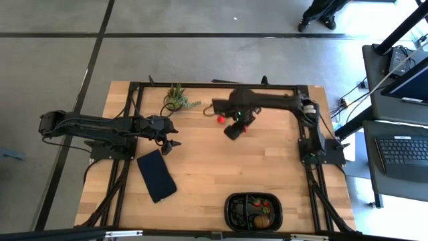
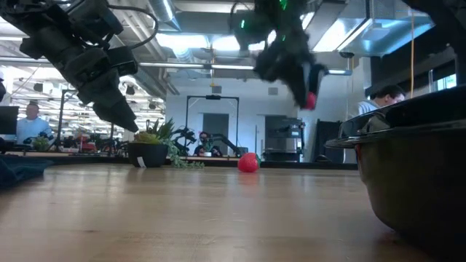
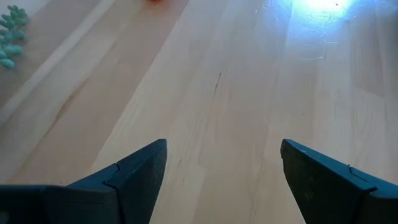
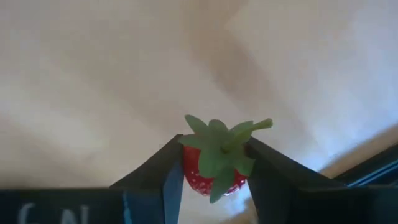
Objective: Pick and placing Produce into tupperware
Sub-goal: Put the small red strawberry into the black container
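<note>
My right gripper (image 1: 235, 130) hangs above the table's far middle, shut on a red strawberry (image 4: 210, 167) with a green leaf cap, which also shows red in the low view (image 2: 311, 100). A second strawberry (image 1: 221, 119) lies on the wood just beside it (image 2: 248, 161). The black tupperware (image 1: 253, 211) stands at the near edge with several pieces of produce inside. My left gripper (image 1: 170, 142) is open over bare wood at the left, its fingers (image 3: 140, 177) wide apart with nothing between them. My right gripper pinches the strawberry by its two red sides (image 4: 189, 174) between its two fingers. The fingers come from above, pointing steeply down. The fruit sits at their free ends (image 2: 311, 100), leaf cap (image 4: 219, 140) up toward the wrist, lifted clear of the table.
A small spiky green potted plant (image 1: 177, 99) stands at the far edge, left of the right gripper. A flat dark navy slab (image 1: 156, 175) lies near the left gripper. Bare wood stretches between the right gripper and the tupperware.
</note>
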You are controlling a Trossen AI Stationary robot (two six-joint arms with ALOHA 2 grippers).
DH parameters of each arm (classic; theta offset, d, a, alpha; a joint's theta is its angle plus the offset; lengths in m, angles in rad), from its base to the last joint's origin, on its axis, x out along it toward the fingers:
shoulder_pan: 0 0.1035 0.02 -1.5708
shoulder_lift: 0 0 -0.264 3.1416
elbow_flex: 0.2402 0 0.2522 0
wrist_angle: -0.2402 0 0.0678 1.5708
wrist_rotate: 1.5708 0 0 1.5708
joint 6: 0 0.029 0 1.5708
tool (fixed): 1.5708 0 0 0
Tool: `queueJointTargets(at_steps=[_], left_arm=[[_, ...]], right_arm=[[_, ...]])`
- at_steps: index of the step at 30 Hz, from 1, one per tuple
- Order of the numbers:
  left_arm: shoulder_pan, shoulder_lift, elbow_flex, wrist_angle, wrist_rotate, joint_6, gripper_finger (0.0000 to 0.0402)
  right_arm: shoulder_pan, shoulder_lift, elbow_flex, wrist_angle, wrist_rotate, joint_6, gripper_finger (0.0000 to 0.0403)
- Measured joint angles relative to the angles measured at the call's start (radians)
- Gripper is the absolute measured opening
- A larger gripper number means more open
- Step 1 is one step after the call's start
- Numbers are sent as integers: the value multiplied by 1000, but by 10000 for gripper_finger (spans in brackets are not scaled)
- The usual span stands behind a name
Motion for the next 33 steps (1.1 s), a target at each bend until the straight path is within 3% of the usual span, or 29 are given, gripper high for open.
queueJointTargets(at_steps=[6, 15, 21, 27, 33], left_arm=[[0, 0, 0, -13, 0, -3, 303], [0, 0, 0, -6, 0, -10, 303], [0, 0, 0, 3, 0, -30, 303], [0, 0, 0, 8, 0, -66, 303], [0, 0, 0, 9, 0, -88, 303]], right_arm=[[201, -110, -49, -6, -42, 180, 141], [552, -192, -160, 10, -44, 614, 148], [753, -191, -254, 291, -86, 839, 147], [861, -191, -365, 558, -97, 937, 149], [870, -191, -456, 612, -97, 914, 150]])
